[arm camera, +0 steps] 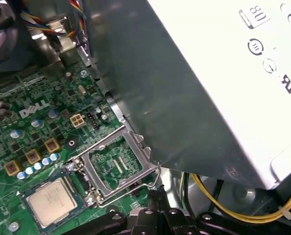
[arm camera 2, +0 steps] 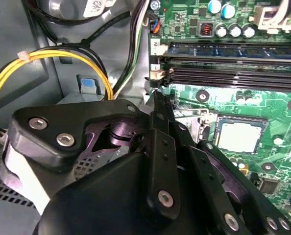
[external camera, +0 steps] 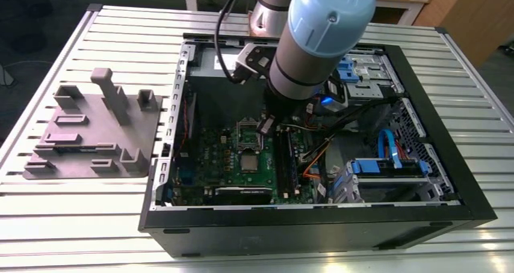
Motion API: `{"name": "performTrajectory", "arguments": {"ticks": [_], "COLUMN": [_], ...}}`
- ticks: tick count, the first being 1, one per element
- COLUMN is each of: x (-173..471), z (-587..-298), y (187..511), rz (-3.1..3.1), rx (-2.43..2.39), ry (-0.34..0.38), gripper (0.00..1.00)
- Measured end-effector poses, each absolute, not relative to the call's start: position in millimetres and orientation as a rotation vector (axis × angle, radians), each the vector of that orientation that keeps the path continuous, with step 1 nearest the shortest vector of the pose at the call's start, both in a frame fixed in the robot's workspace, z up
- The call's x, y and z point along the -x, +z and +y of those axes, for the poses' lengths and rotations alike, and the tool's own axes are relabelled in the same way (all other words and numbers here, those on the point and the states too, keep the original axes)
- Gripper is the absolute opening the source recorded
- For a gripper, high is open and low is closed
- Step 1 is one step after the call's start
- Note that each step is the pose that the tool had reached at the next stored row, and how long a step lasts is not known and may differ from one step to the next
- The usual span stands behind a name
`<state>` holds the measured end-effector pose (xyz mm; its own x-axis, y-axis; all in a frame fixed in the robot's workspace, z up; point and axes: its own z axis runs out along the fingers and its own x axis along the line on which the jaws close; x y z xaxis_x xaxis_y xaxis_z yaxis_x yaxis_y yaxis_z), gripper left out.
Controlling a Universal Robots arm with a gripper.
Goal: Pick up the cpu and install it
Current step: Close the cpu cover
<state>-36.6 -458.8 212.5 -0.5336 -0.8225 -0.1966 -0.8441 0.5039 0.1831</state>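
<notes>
The cpu [external camera: 250, 163] is a small silvery square lying flat in its socket on the green motherboard [external camera: 210, 159], inside the open computer case. It is also seen in both wrist views [arm camera 2: 238, 134] [arm camera: 51, 199]. The metal socket frame [arm camera: 118, 164] is flipped open and stands beside the cpu, with its wire lever [arm camera: 157, 180] loose. My gripper [external camera: 266, 126] hangs low in the case just beyond that frame. Its fingers meet at the tip [arm camera 2: 157, 100], shut, right by the wire lever [arm camera: 153, 196]. I cannot tell whether the tip touches the lever.
The silver power supply box [arm camera: 209, 88] stands close beside the gripper, with yellow cables [arm camera 2: 18, 73] under it. Dark memory slots [arm camera 2: 233, 73] run past the socket. A blue drive bay [external camera: 389, 168] fills the case's right side. A grey block fixture [external camera: 88, 134] stands on the slatted table outside the case.
</notes>
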Motion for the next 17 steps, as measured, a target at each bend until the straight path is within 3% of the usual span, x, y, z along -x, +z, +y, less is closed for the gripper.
{"name": "performTrajectory", "arguments": {"ticks": [17], "x": [36], "z": [-448], "y": [207], "rz": [2.644], "rx": [1.482], "ry": [0.399], "gripper": [0.1]}}
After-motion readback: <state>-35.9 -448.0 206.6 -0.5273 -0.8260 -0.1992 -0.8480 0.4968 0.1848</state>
